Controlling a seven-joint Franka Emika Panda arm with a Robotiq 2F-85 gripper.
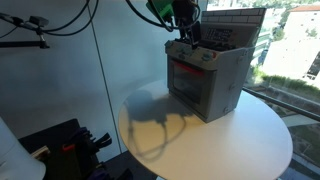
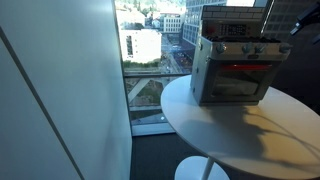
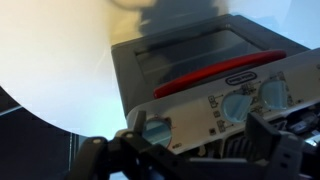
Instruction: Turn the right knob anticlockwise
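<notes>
A grey toy oven point(image 1: 205, 80) with a red door handle stands on the round white table point(image 1: 250, 140); it also shows in an exterior view point(image 2: 235, 70). Its control panel carries four pale blue knobs. In the wrist view one knob point(image 3: 157, 128) sits apart near one end, and two knobs point(image 3: 237, 105) point(image 3: 272, 93) sit close together further along. My gripper point(image 3: 200, 140) is open and empty, its dark fingers hovering just off the panel, astride the stretch between the knobs. In an exterior view the gripper point(image 1: 185, 28) is above the oven's top front edge.
The oven stands near the table's edge by a large window point(image 2: 150, 50) with a city view. A dark cable shadow lies on the table top point(image 1: 160, 125). Black equipment point(image 1: 70, 145) sits low beside the table.
</notes>
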